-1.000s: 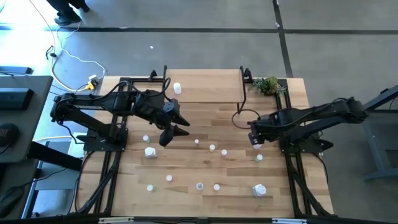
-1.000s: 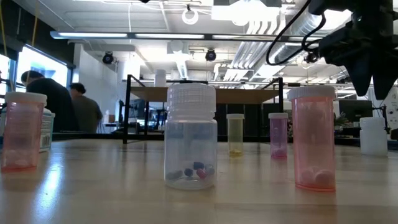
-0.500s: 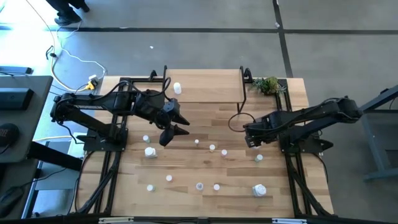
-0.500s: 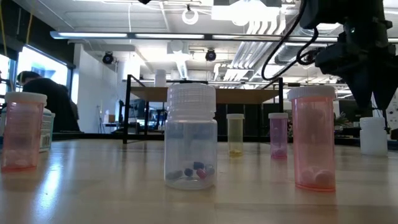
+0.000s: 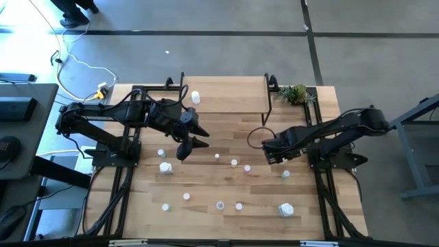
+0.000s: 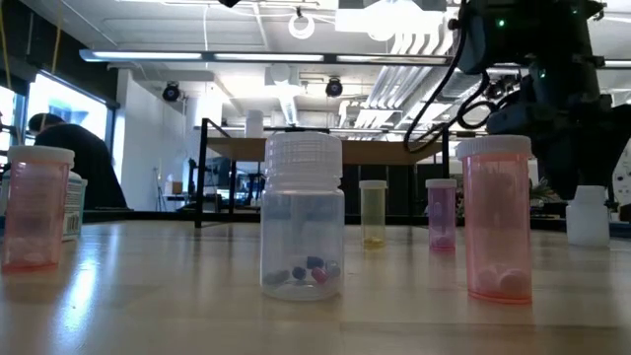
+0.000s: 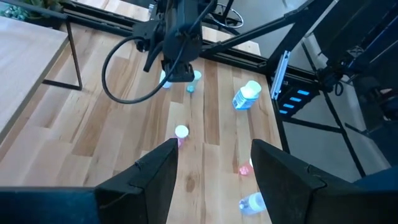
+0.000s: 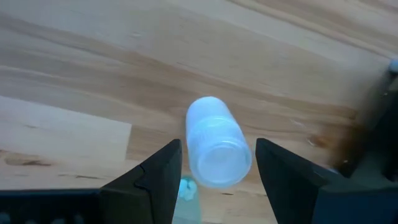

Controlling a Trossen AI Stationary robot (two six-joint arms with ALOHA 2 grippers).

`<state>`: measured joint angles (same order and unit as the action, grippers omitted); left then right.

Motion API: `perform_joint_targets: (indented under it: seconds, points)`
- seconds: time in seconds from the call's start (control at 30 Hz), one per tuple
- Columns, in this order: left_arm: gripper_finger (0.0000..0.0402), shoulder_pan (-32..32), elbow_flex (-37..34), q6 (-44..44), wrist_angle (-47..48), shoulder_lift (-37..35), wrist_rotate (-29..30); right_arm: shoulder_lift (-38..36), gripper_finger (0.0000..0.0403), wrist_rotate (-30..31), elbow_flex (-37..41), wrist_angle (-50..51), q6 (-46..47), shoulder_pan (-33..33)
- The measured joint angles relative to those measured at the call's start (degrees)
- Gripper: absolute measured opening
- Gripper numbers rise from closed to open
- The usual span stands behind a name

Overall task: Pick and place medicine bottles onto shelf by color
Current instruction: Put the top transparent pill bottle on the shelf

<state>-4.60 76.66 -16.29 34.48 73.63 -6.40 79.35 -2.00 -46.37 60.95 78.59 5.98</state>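
Since a second ago the right gripper (image 5: pixel 269 154) has come down toward the table, while the left arm has stayed put. At the nine o'clock side of the table (image 5: pixel 226 189), the left gripper (image 5: pixel 194 138) hovers above the planks, its fingers (image 7: pixel 158 171) apart and empty. At twelve o'clock the shelf (image 5: pixel 230 94) carries one white-capped bottle (image 5: pixel 195 97) near its left end. The medicine bottles (image 5: pixel 234 162) lie scattered from the centre down toward six o'clock, a larger bottle (image 5: pixel 285 209) standing upright at five o'clock. At three o'clock, the right gripper's fingers (image 8: pixel 283 171) stand apart over a white-capped bottle (image 8: pixel 215 142), framing it without touching. A small plant (image 5: pixel 295 93) sits at one o'clock.
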Motion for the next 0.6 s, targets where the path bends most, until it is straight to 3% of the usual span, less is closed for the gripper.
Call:
perform_joint_targets:
  seconds: [0.2, 0.47, 0.6]
  points:
    - [0.0195, -0.04, 0.00, 0.00, 0.04, 0.00, -0.01, 2.06, 0.0194, -0.57, 0.00, -0.63, -0.13, 0.00]
    - [0.0195, -0.04, 0.00, 0.00, 0.08, 0.00, -0.03, 1.58, 0.0119, -2.46, 0.00, -1.05, -0.01, 0.04]
    - [0.0195, -0.21, 0.00, 0.00, 0.07, 0.00, -0.03, 1.58, 0.0117, -5.44, -0.08, -1.01, -0.58, 0.04]
